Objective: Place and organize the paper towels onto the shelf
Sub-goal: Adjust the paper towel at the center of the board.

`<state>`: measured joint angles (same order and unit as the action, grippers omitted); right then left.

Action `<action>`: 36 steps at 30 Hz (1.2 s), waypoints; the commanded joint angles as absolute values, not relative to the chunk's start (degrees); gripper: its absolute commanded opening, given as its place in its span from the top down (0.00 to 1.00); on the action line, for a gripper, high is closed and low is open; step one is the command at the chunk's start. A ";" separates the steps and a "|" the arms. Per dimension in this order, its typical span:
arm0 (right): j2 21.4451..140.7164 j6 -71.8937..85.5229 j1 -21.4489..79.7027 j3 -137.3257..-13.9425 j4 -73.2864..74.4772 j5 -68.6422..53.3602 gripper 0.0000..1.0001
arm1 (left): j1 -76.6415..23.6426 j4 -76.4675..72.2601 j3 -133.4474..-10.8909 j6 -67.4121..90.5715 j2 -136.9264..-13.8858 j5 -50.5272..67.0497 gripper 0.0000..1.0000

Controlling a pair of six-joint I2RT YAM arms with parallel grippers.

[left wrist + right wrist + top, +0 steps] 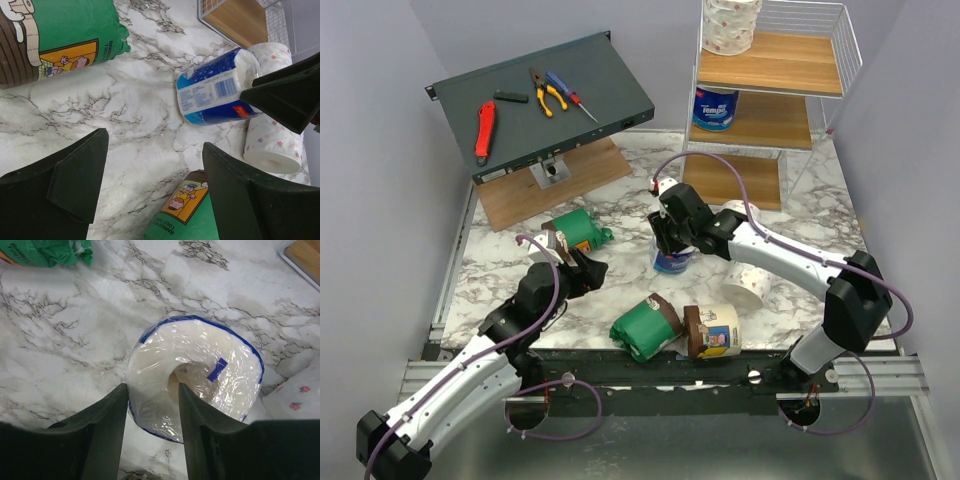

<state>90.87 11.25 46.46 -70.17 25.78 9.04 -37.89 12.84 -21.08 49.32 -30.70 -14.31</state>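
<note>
At frame centre, the right gripper straddles the near rim of an upright blue-and-white plastic-wrapped paper towel roll; whether it pinches is unclear. The left gripper, lower left, gapes released over bare marble tabletop between two green-wrapped rolls.

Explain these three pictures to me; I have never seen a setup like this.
Two robot arms are bolted at the near edge of a marble table. One picture looks down from above; the other two come from cameras on the wrists. Wrapped paper rolls lie about, and two more already sit on the wire shelf. A dark panel holds hand tools. The right claw is down over a blue-wrapped roll, one finger on its outside and one over its core hole; whether it grips is unclear. The left claw hangs open, holding nothing.
</note>
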 commanded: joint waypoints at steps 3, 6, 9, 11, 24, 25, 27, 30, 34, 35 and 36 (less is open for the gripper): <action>91.54 10.52 46.84 -72.44 28.61 11.01 0.44 | -38.09 10.94 -22.91 49.18 -31.76 -13.10 0.22; 89.65 11.61 46.90 -72.08 27.39 10.74 0.35 | -38.06 10.90 -22.94 49.15 -31.87 -13.07 0.22; 87.15 13.81 46.85 -71.86 26.83 12.95 0.29 | -38.07 10.90 -22.86 49.18 -31.93 -13.19 0.22; 85.46 15.89 46.79 -71.02 26.15 16.81 0.26 | -38.07 10.90 -22.84 49.16 -32.06 -13.19 0.22; 80.54 35.50 36.65 -59.53 22.20 12.75 0.15 | -38.06 10.84 -22.74 49.77 -32.75 -12.48 0.22; 80.59 35.20 36.63 -59.27 21.36 12.07 0.14 | -38.06 10.93 -22.75 49.76 -32.78 -12.37 0.22; 80.39 34.94 36.57 -58.65 20.02 11.96 0.13 | -38.08 11.05 -22.71 49.76 -32.67 -12.38 0.22; 80.06 34.11 36.48 -57.67 17.58 11.25 0.13 | -38.06 11.32 -22.69 49.87 -32.41 -12.48 0.22; 81.31 34.00 35.74 -57.76 17.05 10.45 0.13 | -38.06 11.08 -22.26 50.05 -32.25 -12.74 0.22; 81.69 34.01 35.54 -57.74 16.98 10.02 0.13 | -38.06 10.99 -22.26 50.03 -32.28 -12.74 0.22; 82.05 33.92 35.34 -57.66 16.88 9.71 0.14 | -38.09 11.00 -22.31 50.06 -32.36 -12.68 0.22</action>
